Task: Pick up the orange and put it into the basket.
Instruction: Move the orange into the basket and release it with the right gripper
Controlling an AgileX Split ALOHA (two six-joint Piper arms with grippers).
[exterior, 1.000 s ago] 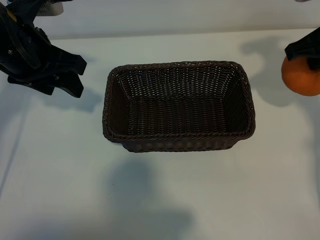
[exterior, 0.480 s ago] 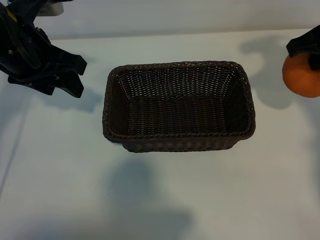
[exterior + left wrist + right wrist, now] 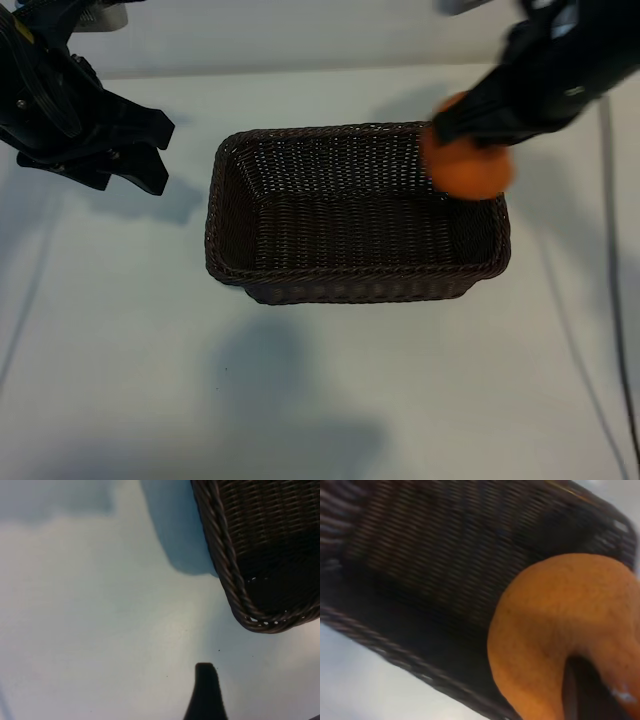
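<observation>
The orange (image 3: 468,166) sits clamped in the right tool (image 3: 462,140), held in the air over the basket's (image 3: 350,287) far right corner, with the woven floor directly beneath it. The basket stands on the pale desk (image 3: 320,390) between the two arms. Well to the basket's other side, the left tool (image 3: 135,150) hangs above the desk with its jaws spread wide and nothing between them, the basket's near corner just beside one fingertip (image 3: 205,690).

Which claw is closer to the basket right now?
The right claw, gripping the orange, is over the basket's far right corner. The left claw hangs open beyond its left end.
</observation>
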